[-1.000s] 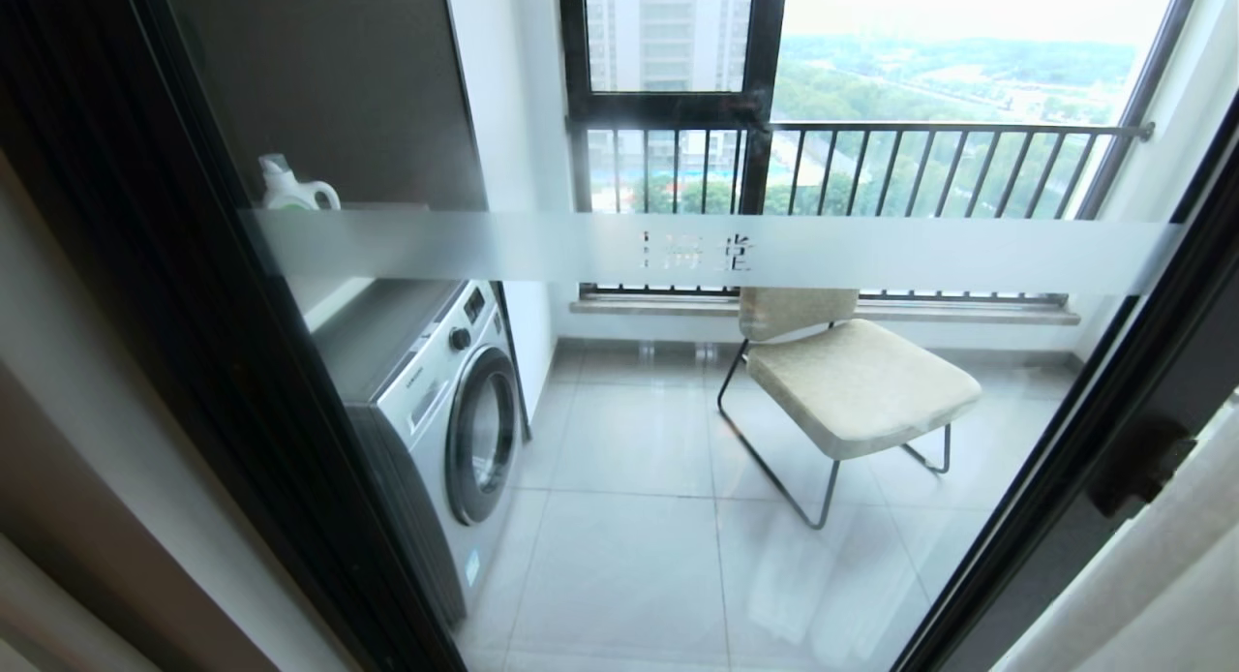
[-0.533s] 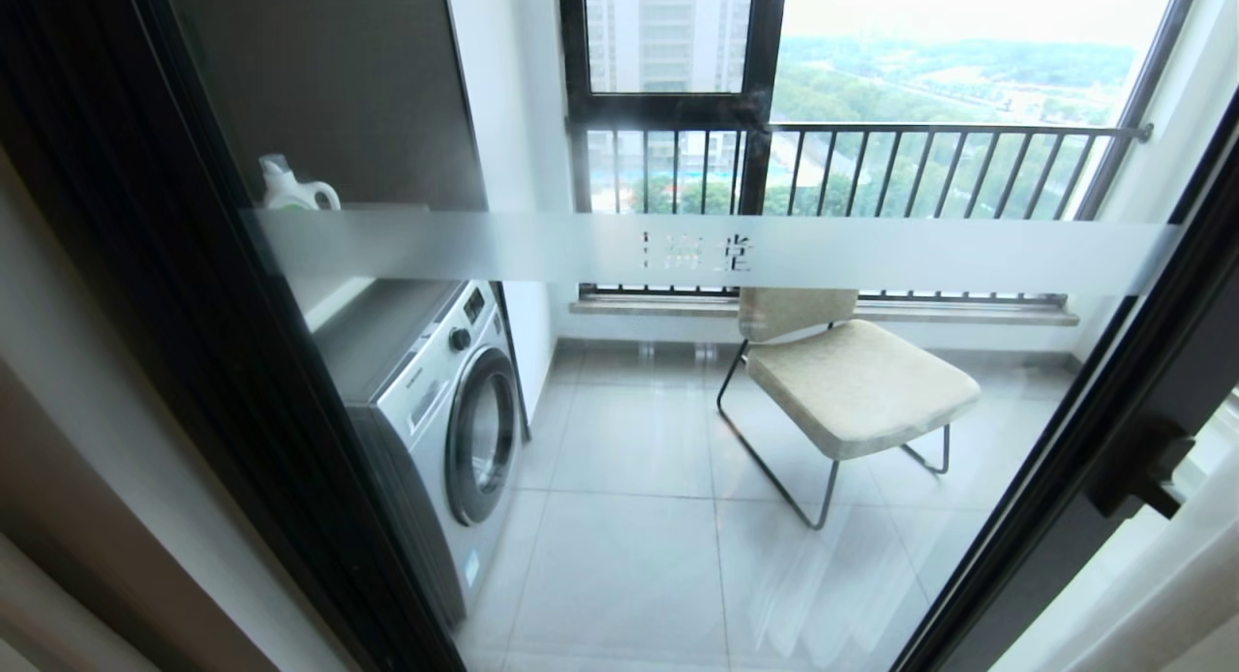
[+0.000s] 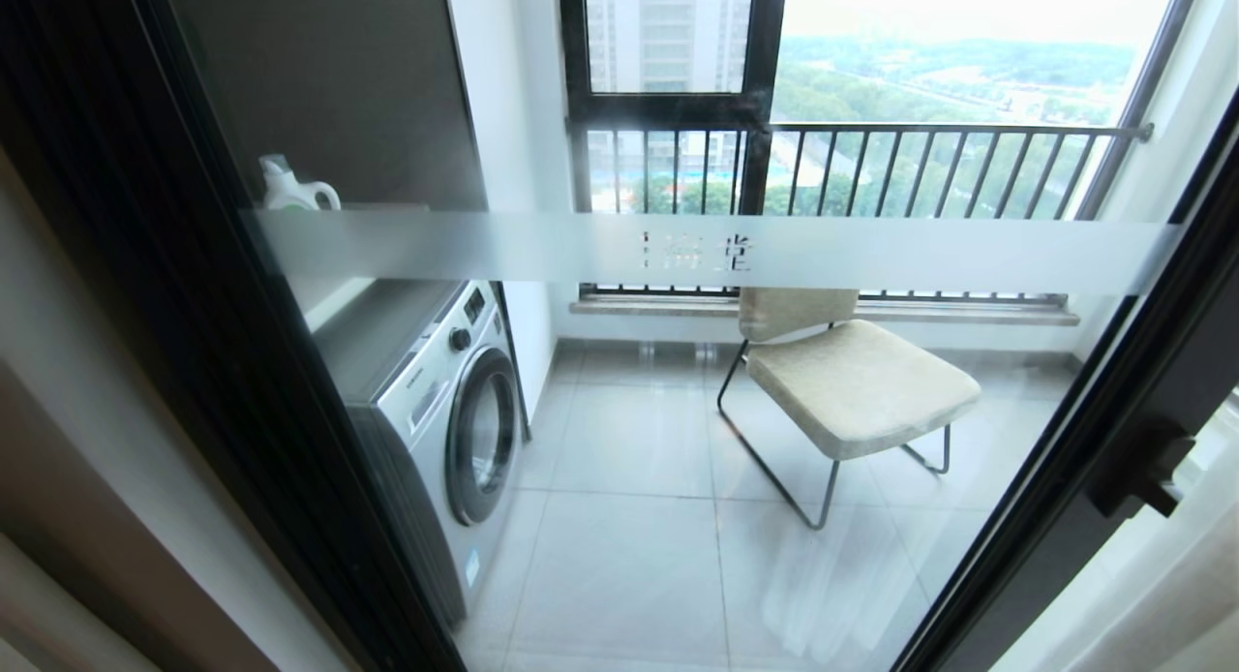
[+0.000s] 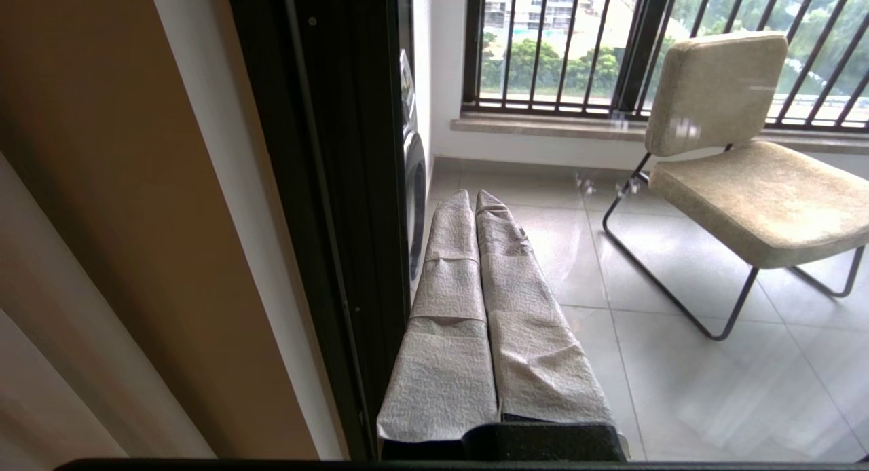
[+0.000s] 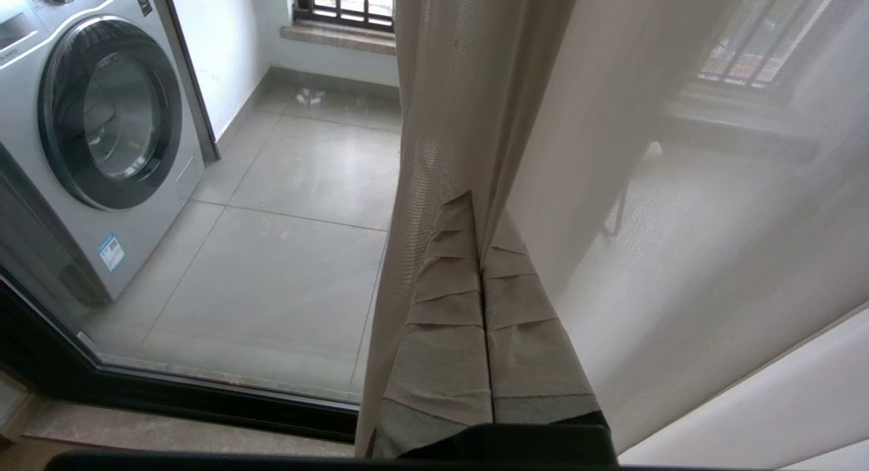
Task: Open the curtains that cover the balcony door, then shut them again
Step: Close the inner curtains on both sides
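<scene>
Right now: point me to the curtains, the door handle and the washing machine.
curtains (image 5: 468,118), right wrist view, beige fold above the fingers.
door handle (image 3: 1137,469), head view, black knob on the right frame.
washing machine (image 3: 481,435), head view, round door glass.

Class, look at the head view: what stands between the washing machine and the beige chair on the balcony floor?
Nothing: in the head view only bare grey floor tiles separate the washing machine from the chair.

Curtains (image 5: 468,118) thin woven cloth, sheer; balcony door (image 3: 678,251) smooth glass, frosted band, matt black metal frame; floor tiles (image 3: 629,556) glossy; chair (image 3: 857,386) nubby fabric, metal legs.
</scene>
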Available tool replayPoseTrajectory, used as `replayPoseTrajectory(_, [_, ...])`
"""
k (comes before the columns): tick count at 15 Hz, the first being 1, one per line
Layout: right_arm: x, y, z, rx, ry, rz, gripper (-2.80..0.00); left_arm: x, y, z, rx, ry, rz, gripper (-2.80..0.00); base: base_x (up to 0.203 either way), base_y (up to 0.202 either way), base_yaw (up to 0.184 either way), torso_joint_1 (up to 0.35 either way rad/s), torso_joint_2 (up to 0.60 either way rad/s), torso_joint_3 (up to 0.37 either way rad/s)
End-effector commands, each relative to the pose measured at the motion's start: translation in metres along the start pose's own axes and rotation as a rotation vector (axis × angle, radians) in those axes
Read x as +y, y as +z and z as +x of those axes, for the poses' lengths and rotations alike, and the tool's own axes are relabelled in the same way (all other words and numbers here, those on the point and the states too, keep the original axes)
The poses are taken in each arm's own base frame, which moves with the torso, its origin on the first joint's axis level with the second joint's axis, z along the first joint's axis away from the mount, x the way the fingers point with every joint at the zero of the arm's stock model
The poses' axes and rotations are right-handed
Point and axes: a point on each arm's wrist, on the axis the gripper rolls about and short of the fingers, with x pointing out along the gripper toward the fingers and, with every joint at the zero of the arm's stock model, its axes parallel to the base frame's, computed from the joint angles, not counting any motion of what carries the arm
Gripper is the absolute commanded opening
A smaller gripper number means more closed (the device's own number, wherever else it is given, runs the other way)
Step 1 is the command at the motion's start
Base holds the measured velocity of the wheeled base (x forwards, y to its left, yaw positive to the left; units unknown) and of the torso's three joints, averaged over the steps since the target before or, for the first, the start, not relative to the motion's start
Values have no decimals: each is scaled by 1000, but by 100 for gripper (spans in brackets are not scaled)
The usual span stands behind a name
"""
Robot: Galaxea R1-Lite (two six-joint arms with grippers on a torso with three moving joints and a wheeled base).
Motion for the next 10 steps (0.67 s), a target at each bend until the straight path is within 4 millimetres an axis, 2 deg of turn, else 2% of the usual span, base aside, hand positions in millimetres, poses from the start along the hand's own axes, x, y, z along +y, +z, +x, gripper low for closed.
replayPoseTrajectory(1, [1, -6, -9, -97, -10, -2, -280, 0, 0, 0, -1, 1, 0, -280, 0, 0, 0, 0, 0, 0])
replayPoseTrajectory(10, [1, -9, -11, -112, -8, 85, -280, 0, 0, 0, -1, 1, 0, -280, 0, 0, 0, 0, 0, 0])
